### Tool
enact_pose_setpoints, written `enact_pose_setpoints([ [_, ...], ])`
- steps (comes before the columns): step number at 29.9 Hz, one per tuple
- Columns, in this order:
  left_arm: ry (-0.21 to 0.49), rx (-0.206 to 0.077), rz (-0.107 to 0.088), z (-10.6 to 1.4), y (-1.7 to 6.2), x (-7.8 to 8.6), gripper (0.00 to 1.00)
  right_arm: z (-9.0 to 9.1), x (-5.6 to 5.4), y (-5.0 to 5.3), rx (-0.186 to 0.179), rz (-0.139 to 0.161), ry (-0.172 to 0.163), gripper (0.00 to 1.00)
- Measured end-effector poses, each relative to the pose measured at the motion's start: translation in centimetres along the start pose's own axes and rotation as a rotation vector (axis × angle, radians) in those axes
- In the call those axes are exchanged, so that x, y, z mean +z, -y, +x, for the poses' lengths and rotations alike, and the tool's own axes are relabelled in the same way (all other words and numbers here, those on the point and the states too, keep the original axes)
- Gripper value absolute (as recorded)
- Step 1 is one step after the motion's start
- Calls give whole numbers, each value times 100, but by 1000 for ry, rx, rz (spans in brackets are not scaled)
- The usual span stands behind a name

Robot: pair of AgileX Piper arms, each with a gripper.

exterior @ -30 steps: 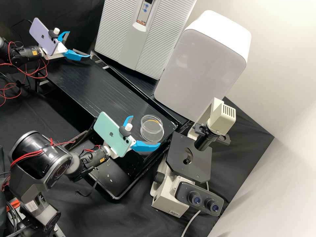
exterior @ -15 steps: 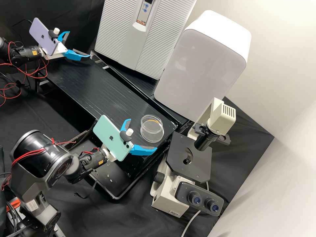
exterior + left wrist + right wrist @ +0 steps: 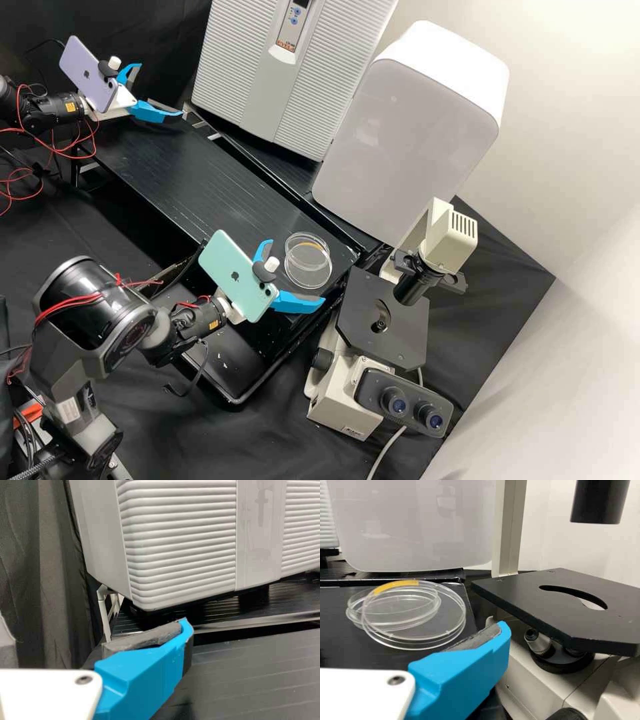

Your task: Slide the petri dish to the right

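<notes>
The clear petri dish (image 3: 308,259) lies at the right end of the black raised platform (image 3: 200,187), close to the edge beside the microscope. In the right wrist view the dish (image 3: 407,612) shows a yellow mark on its far rim and its lid sits slightly offset. My right gripper (image 3: 296,271) is open just in front of and left of the dish, one blue finger (image 3: 465,672) low beside it, not touching. My left gripper (image 3: 160,90) is open at the platform's far left end, its finger (image 3: 150,667) near the ribbed white appliance (image 3: 180,535).
A microscope (image 3: 387,340) stands right of the platform, its black stage (image 3: 555,605) just past the dish. A tall white box (image 3: 413,127) and a ribbed white unit (image 3: 287,67) stand behind the platform. Black cloth covers the bench.
My right arm shifted only slightly beside the dish. The dish and my left arm have not moved.
</notes>
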Motion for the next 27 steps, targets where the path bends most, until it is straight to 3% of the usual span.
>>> enact_pose_setpoints([
  [5, 0, 0, 0, 0, 0, 0, 100, 6, 18, -14, -6, -8, -2, 100],
  [8, 0, 0, 0, 0, 0, 0, 100, 6, 13, -9, -12, 8, -8, 100],
  [16, 0, 0, 0, 0, 0, 0, 100, -9, 21, -3, -33, -7, -26, 100],
  [27, 0, 0, 0, 0, 0, 0, 100, 110, 128, 12, -80, -18, -37, 100],
])
